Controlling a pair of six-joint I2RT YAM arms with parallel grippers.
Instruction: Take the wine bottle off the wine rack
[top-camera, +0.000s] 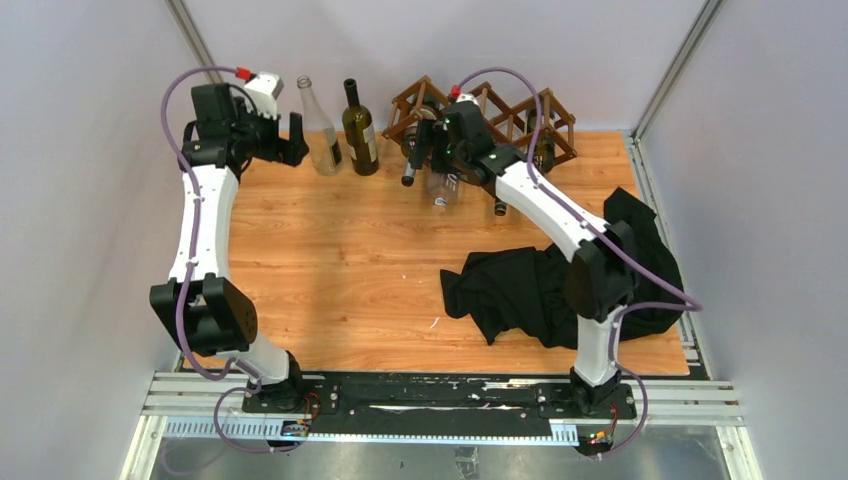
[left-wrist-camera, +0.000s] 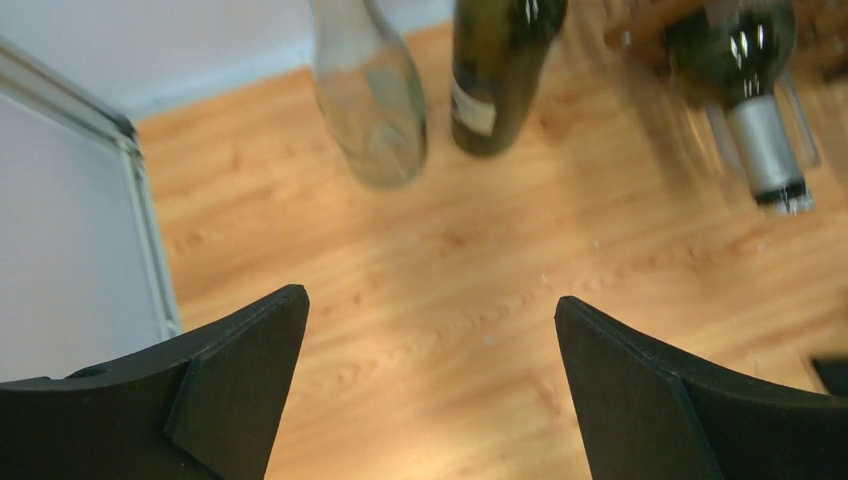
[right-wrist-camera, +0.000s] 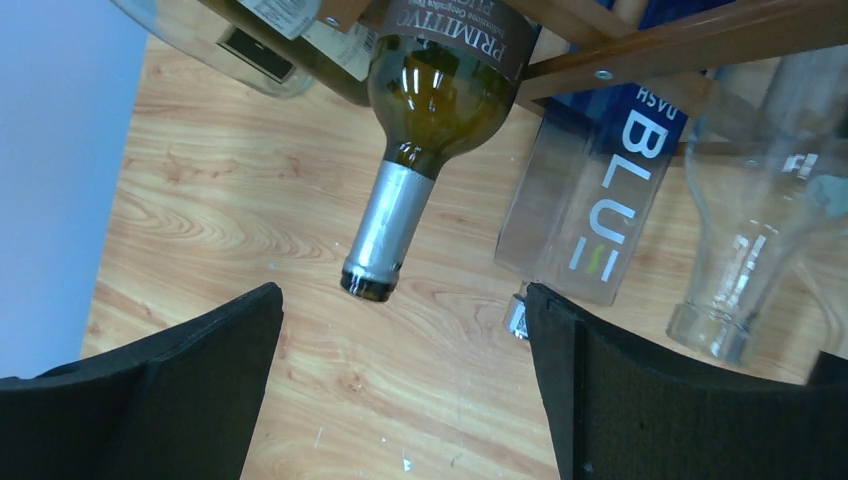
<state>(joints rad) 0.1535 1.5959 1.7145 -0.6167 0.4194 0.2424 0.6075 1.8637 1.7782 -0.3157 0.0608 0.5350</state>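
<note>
Wine rack (top-camera: 500, 105) stands at the far edge of the table (top-camera: 350, 260). Wine bottle (right-wrist-camera: 440, 95), dark glass with a silver-foil neck, lies in a left cell, neck poking out toward the arms.

Right gripper (right-wrist-camera: 402, 335) is spread wide just short of its mouth, gripping nothing. Crowding alongside are a lettered clear bottle (right-wrist-camera: 600, 190) and a plain clear bottle (right-wrist-camera: 745, 230).

Left gripper (left-wrist-camera: 430, 315) is released, facing the upright tall clear bottle (left-wrist-camera: 375, 110) and green bottle (left-wrist-camera: 495, 80). Black cloth (top-camera: 540, 285) is heaped by the right arm.

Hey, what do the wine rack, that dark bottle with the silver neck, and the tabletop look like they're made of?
The wine rack looks like stained wood: brown slats with a small metal screw. The dark bottle looks like glossy tinted glass, see-through with bright highlights; its silver neck sleeve is probably foil or plastic. The tabletop shows printed-looking wood grain, possibly laminate.
</note>
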